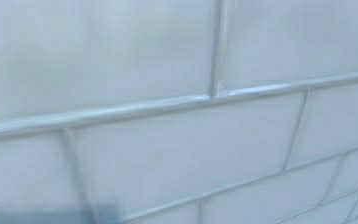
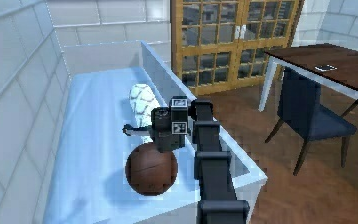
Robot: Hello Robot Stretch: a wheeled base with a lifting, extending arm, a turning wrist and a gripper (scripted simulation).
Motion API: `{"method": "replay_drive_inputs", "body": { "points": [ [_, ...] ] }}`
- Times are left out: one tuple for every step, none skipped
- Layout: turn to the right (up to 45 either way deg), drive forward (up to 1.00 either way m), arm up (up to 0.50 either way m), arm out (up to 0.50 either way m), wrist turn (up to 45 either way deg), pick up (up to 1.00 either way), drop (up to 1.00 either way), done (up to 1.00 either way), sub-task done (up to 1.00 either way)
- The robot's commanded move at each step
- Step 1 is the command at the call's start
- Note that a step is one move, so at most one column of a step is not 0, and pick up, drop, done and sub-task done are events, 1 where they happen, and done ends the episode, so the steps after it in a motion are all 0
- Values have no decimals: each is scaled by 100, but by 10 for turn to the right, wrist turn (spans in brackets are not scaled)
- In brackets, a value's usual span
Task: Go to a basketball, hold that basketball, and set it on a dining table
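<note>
- Seen rising from bottom edge: arm (image 2: 215,175), reaching over tub (image 2: 163,66); gripper (image 2: 130,129) at its far end, fingers pointed toward the pic's left.
- Just below gripper in the pic: ball (image 2: 151,170), brown-orange, round, lying in the tub. Whether gripper is over, beside or touching it can't be told.
- Grip state can't be told: ball & tub floor sit right at/behind the fingers, so whether anything is held isn't known.
- Just above gripper in the pic, farther out in the tub, a white lump (image 2: 140,99) is spotted; what it is can't be made out.
- Well to the right of gripper: table (image 2: 317,58), dark top, white legs, well apart from ball. A small flat thing (image 2: 327,67) lies on it, too small to name.
- Right of gripper, past tub rim: chair (image 2: 309,112), dark blue, set at the table on wood floor.
- Up & right of gripper, at far wall: doors (image 2: 227,40), wood w/ glass panes.
- Fwd view: pale tiled wall (image 1: 177,140) met close ahead.
</note>
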Motion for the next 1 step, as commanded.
{"method": "replay_drive_inputs", "body": {
  "points": [
    [0, 0, -30, 0, 0, 0, 0, 0, 0]
  ]
}}
